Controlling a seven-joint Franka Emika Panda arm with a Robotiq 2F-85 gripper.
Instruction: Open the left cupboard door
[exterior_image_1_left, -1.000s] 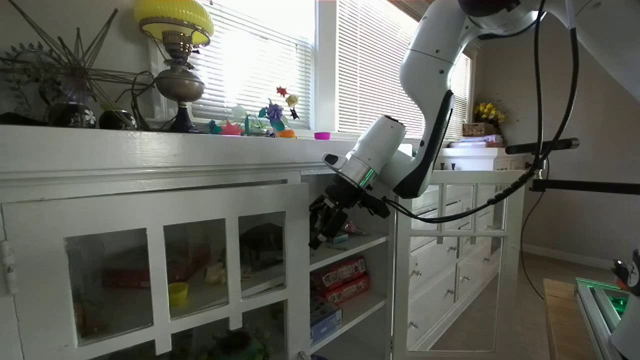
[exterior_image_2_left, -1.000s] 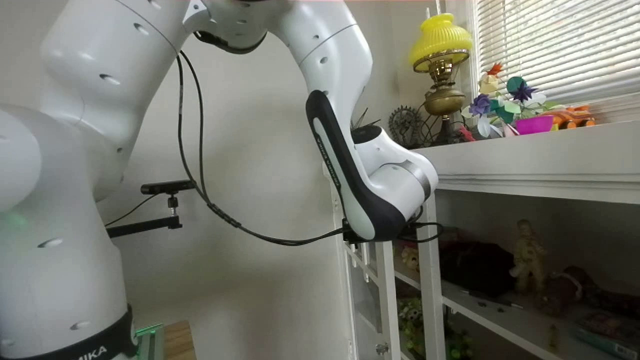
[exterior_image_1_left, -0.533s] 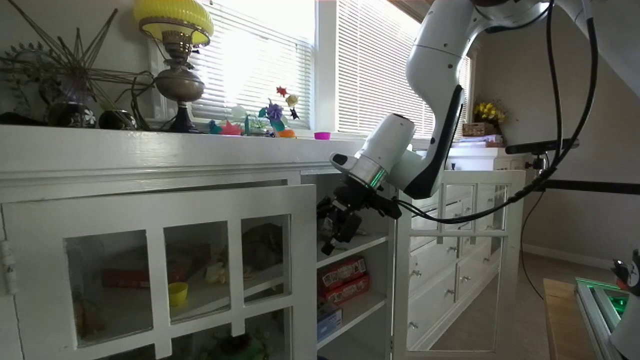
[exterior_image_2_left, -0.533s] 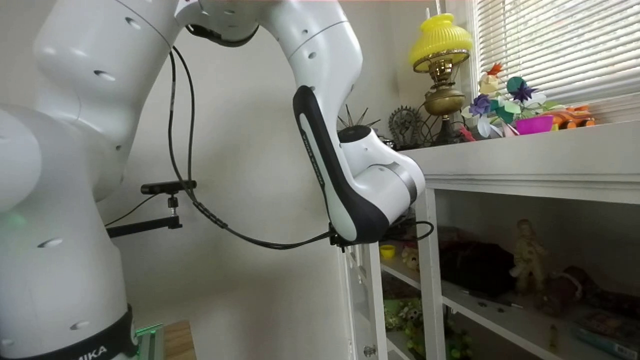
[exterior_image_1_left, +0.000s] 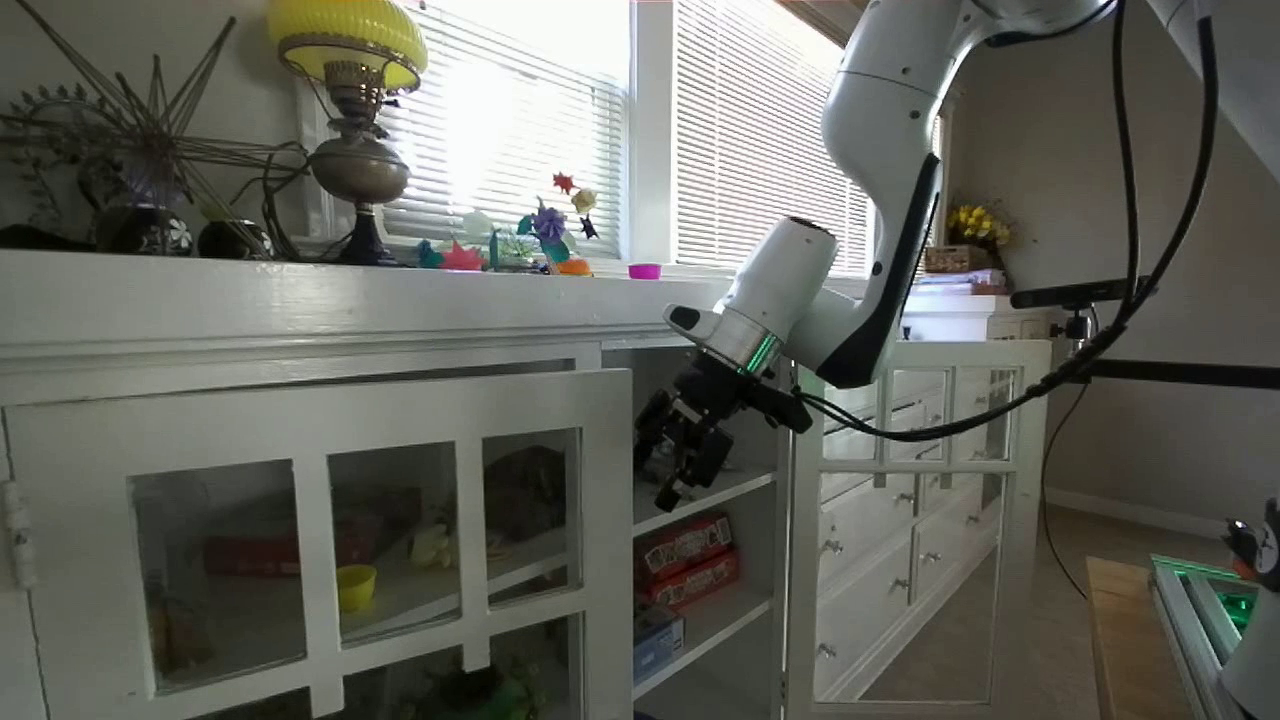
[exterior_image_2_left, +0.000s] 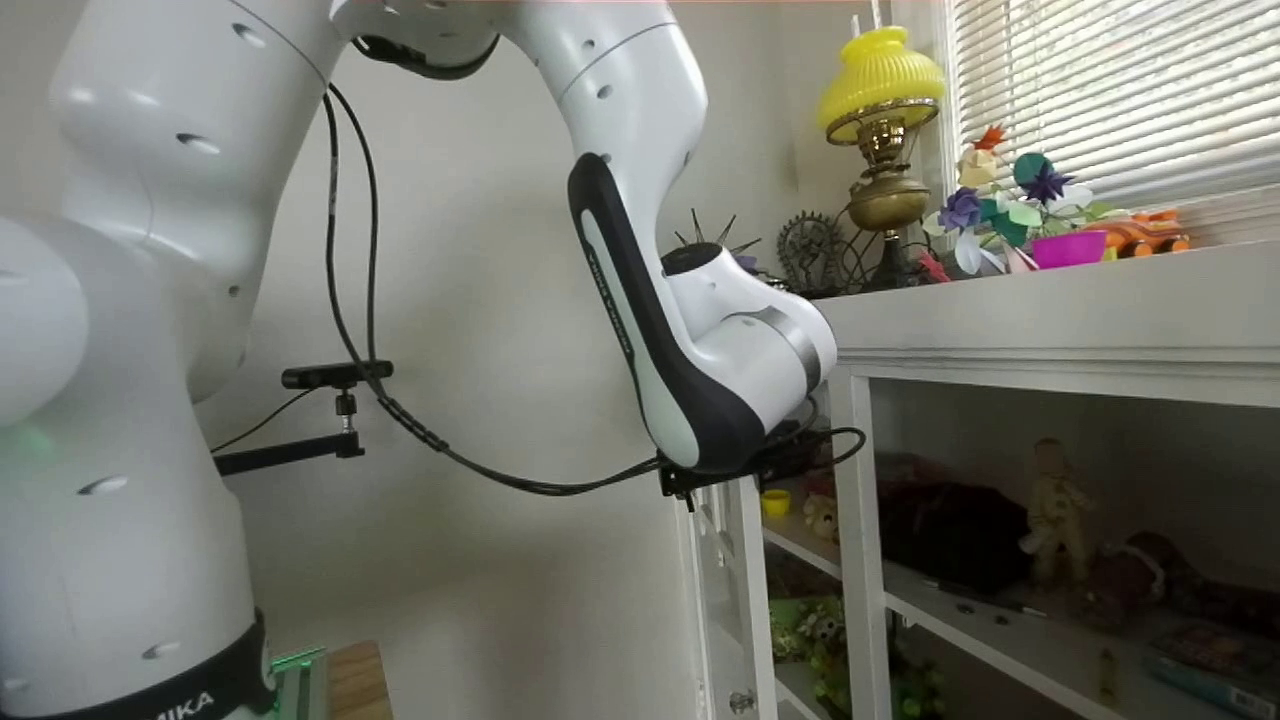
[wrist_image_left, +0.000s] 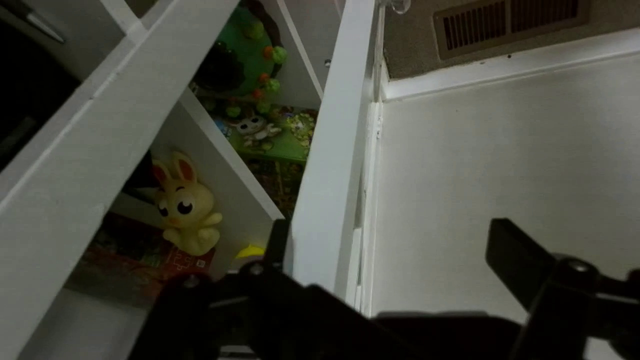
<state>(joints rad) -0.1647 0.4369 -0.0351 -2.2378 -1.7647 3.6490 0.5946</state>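
The left cupboard door (exterior_image_1_left: 312, 560), white with glass panes, stands swung partway out from the cupboard front in both exterior views. My gripper (exterior_image_1_left: 655, 478) is just past its free edge, on the open-shelf side. The arm hides most of the gripper in an exterior view, where the door's edge (exterior_image_2_left: 752, 590) shows below it. From the wrist, my gripper (wrist_image_left: 392, 240) is open with nothing held. Its left finger (wrist_image_left: 277, 242) lies along the inner side of the door's edge (wrist_image_left: 330, 150), the right one over the wall side. Whether finger and door touch, I cannot tell.
A narrower white door (exterior_image_1_left: 1020, 580) with small panes stands open on the right. A white post (exterior_image_2_left: 862, 560) divides the cupboard openings. Shelves hold a rabbit toy (wrist_image_left: 190, 210) and red boxes (exterior_image_1_left: 690, 570). A yellow lamp (exterior_image_2_left: 885, 80) stands on the ledge above.
The left cupboard door swung further out in the earlier half second, then hardly moved. My gripper has drawn back from the cupboard at about the same height, staying open.
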